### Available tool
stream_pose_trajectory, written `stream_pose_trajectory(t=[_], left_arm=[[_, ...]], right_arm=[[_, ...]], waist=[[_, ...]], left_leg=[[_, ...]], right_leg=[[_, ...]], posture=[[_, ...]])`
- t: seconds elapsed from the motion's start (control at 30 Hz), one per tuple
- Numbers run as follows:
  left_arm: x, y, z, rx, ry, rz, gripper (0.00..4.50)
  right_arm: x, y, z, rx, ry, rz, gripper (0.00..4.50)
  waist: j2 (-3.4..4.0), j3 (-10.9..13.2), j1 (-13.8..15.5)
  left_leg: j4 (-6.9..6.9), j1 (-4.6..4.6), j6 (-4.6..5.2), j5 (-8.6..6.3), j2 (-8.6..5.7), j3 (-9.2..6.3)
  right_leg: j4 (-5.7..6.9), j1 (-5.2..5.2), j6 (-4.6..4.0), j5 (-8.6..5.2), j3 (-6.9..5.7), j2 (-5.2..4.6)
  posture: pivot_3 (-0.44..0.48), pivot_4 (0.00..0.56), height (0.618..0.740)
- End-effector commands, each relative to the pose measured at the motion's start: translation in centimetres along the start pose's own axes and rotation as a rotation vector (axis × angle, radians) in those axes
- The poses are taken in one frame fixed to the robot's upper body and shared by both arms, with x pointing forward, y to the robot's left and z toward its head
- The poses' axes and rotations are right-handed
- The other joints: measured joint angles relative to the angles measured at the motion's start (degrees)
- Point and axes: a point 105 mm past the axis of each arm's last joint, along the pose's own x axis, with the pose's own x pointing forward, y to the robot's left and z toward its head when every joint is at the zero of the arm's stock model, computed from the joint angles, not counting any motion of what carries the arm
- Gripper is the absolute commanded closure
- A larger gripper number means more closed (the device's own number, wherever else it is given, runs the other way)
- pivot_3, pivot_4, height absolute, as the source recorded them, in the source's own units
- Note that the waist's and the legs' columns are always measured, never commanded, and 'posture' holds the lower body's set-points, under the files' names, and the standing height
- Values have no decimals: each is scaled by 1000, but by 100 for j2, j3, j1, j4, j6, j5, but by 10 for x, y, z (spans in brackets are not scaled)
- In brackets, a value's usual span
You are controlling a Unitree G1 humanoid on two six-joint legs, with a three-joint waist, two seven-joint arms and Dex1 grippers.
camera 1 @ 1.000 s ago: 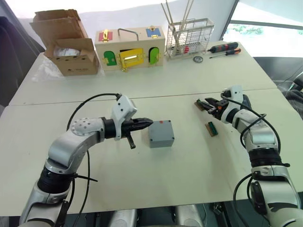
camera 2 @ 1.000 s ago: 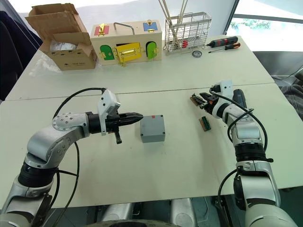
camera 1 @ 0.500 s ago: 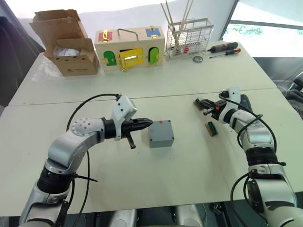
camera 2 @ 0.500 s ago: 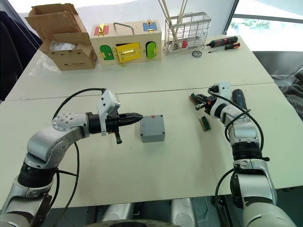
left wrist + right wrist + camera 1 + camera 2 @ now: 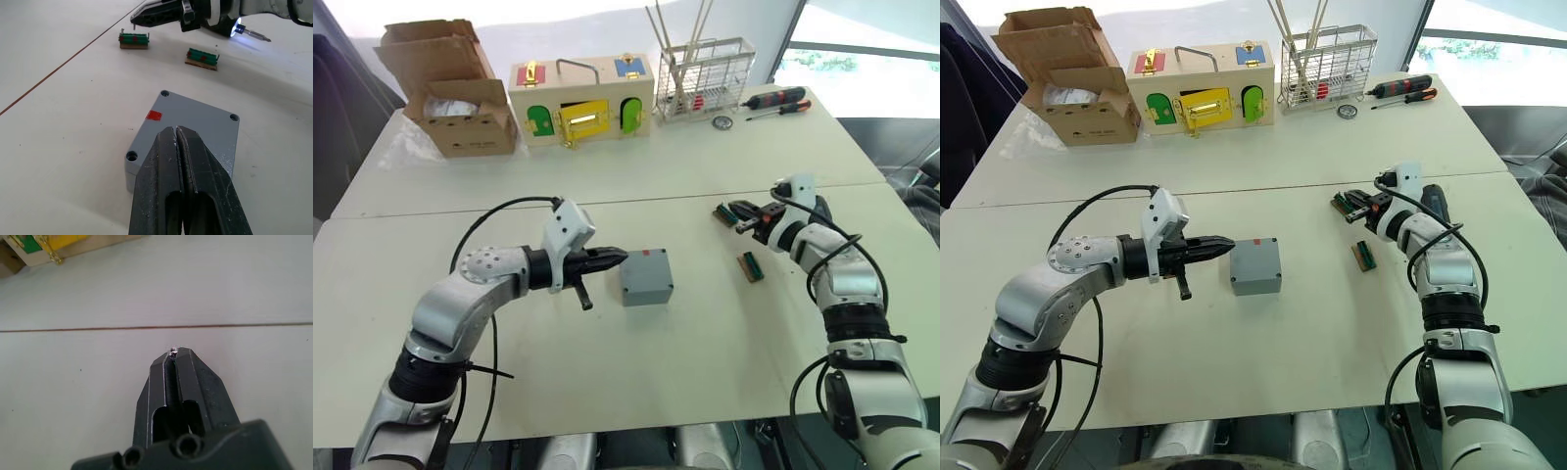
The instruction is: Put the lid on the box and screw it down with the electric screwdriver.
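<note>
Grey box point(image 5: 646, 277) sitting on the near half of the white table point(image 5: 705, 343), lid point(image 5: 193, 123) already on top, flush with the walls, screw holes showing at the corners and a small red mark near one edge. Left gripper point(image 5: 619, 257) level with the box at its left side, black fingers pressed together with nothing between them, tips just at the lid's upper left edge; touching or a hair apart, cannot tell. Right gripper point(image 5: 740, 211) well off to the right, hovering low over the table just beside a small green terminal block point(image 5: 723, 215) on a wooden strip, fingers closed tight, with a tiny metal speck, perhaps a screw point(image 5: 172, 352), pinched at the very tips. Second green block point(image 5: 750, 266) lying nearer, between that gripper and the box. Electric screwdriver point(image 5: 1435, 208) lying on the table behind the right forearm, partly hidden by it, bit and a lit tip visible in the left wrist view. Along the far side of the table: open cardboard box point(image 5: 455, 88), wooden box point(image 5: 581, 98) with coloured latches, wire basket point(image 5: 705, 78) holding thin sticks, and two hand screwdrivers point(image 5: 777, 101) at the far right.
</note>
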Motion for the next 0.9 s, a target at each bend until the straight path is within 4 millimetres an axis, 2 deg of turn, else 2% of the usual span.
stream_pose_trajectory(t=[0.03,0.13,0.23,0.47,0.57,0.73,0.9], left_arm=[[-6,-2,7,24,-24,-3,4500],[-10,2,7,18,-24,6,4500],[-17,3,8,11,-23,7,4500],[-31,-5,-1,-3,36,-38,4500],[-36,-7,-8,-2,74,-53,4500],[-38,-8,-8,-3,79,-57,4500],[-37,-7,-10,-3,83,-50,4500]], right_arm=[[-9,-4,42,-39,-124,-12,4423],[-15,8,65,-49,-183,30,4423],[-28,46,77,-49,-217,186,4423],[-50,113,66,-20,-181,463,4423],[-53,136,48,-4,-134,540,4423],[-51,147,37,4,-107,567,4423],[-46,143,31,-6,-95,545,4423]], waist=[[0,0,1],[1,0,0],[0,0,5],[0,0,13],[1,0,11],[1,0,21],[1,0,15]], left_leg=[[0,0,0,0,0,0],[0,0,0,0,0,0],[-2,-1,0,0,3,-2],[-1,0,2,-1,3,-4],[-1,0,2,-1,3,-5],[0,0,2,-1,2,-5],[-1,0,1,-1,2,-5]], right_leg=[[0,0,0,0,0,0],[0,-1,0,0,0,0],[2,-2,0,0,0,0],[2,0,0,0,0,-1],[4,-1,0,-1,0,0],[6,-1,0,-1,0,-1],[10,-3,0,-1,0,-1]], posture=[[0,150,734],[0,150,734],[0,150,734],[0,150,734],[0,150,734],[0,150,734],[0,150,734]])
